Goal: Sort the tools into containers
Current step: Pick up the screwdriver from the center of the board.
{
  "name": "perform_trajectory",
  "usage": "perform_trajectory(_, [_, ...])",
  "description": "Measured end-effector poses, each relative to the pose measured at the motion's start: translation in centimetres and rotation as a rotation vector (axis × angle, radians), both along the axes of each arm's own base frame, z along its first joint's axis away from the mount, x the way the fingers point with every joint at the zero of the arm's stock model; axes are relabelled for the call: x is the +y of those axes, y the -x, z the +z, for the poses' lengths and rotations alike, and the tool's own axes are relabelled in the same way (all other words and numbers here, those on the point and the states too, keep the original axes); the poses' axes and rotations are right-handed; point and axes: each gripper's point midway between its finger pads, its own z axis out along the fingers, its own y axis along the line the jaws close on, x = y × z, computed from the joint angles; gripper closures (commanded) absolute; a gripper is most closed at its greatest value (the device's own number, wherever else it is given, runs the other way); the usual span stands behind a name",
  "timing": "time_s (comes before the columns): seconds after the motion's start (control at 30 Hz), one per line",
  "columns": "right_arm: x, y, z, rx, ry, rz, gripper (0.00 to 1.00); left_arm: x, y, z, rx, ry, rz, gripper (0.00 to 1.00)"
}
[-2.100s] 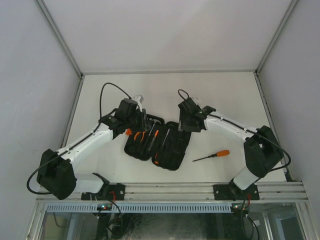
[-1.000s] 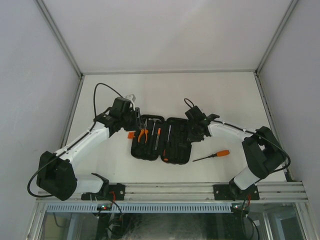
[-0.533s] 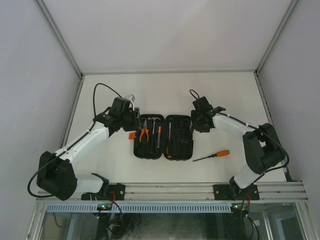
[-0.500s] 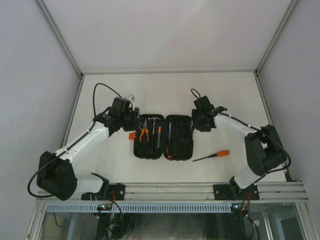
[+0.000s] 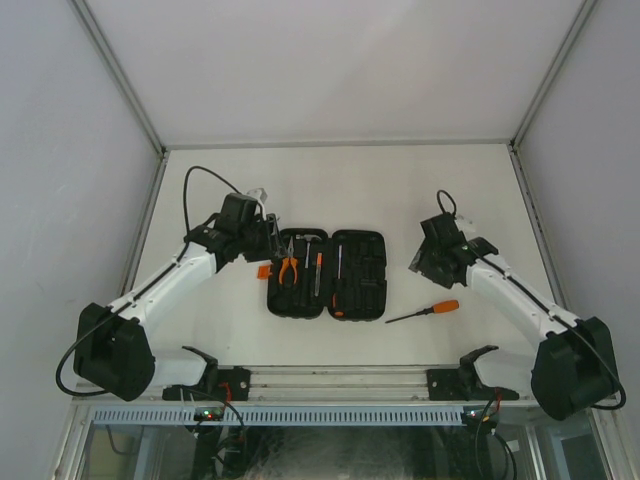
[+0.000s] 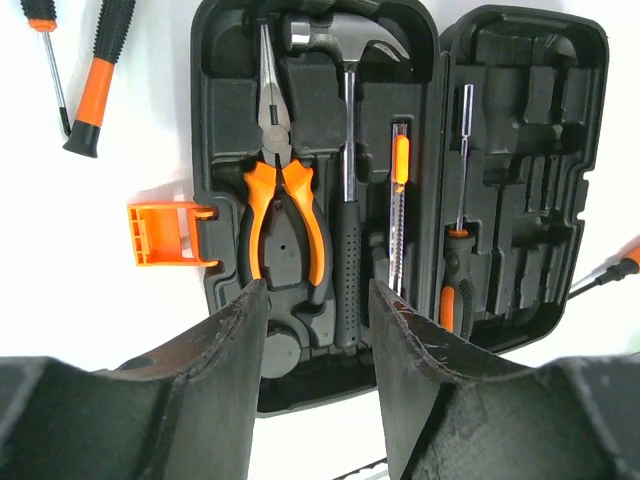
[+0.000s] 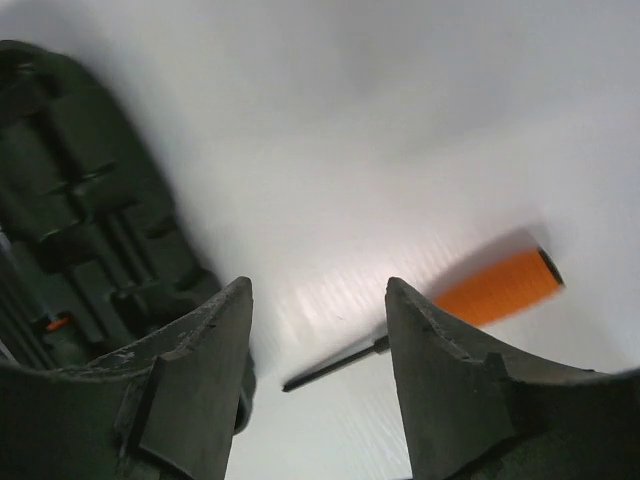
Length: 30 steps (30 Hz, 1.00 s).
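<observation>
Orange-handled screwdriver [image 5: 425, 311]: lies loose on the white worktop [image 5: 400, 190], between the tool case and the right edge, closer to the near edge than the far one.
Long axis: runs roughly along the near edge, slightly skewed, with the orange handle toward the right edge and the steel tip toward the case.
Tool case [image 5: 325, 275]: black plastic, opened flat at the middle of the worktop. The pliers [image 6: 280, 215], hammer [image 6: 345, 150] and some thin drivers already sit in its moulded slots. The orange latch [image 6: 160, 233] sticks out toward the left edge.
Right gripper [image 5: 437, 262]: hangs just to the far side of the loose screwdriver, apart from it. In the wrist view the shaft shows in the gap beyond the fingers, and the handle lies off past the right-hand finger.
Right jaws: parted to a moderate gap, empty, touching nothing.
Left gripper [image 6: 315, 300]: hangs above the case's left half, with the whole case between it and the loose screwdriver.
Left jaws: about half open, gripping nothing. In the wrist view they frame the pliers' handles from above.
Nearer arm: the right one, by a wide margin.
Likely next move: the right arm probably has to drop toward the near edge and close across the shaft or handle, not along it.
Other loose tools: two further screwdrivers [image 6: 98, 80] lie on the worktop off the case's latch side.
</observation>
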Motion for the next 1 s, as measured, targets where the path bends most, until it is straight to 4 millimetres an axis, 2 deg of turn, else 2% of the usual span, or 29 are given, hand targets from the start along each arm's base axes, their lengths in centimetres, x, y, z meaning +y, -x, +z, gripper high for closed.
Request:
perform_trajectory(0.13, [-1.6, 3.0, -0.8, 0.044, 0.001, -0.192, 0.44, -0.2, 0.1, 0.0, 0.005, 0.010, -0.009, 0.50])
perform_trajectory(0.27, [-1.8, 5.0, -0.5, 0.033, -0.018, -0.343, 0.42, -0.3, 0.2, 0.1, 0.006, 0.013, -0.011, 0.50])
perform_trajectory(0.4, [-2.5, 6.0, -0.5, 0.038, -0.027, -0.480, 0.42, -0.3, 0.2, 0.1, 0.007, 0.016, -0.014, 0.50])
perform_trajectory(0.57, [-4.2, 7.0, -1.9, 0.089, 0.008, -0.615, 0.42, -0.3, 0.2, 0.1, 0.007, 0.016, -0.013, 0.50])
perform_trajectory(0.77, [-5.0, 7.6, -3.4, 0.146, 0.042, -0.670, 0.42, -0.3, 0.2, 0.1, 0.007, 0.016, -0.012, 0.50])
perform_trajectory(0.97, [-5.3, 9.0, -6.0, 0.212, 0.049, -0.694, 0.46, -0.3, 0.2, 0.1, 0.007, 0.016, -0.012, 0.50])
perform_trajectory(1.0, [-5.2, 8.8, -6.2, 0.207, 0.039, -0.702, 0.47, -0.3, 0.2, 0.1, 0.007, 0.016, -0.012, 0.50])
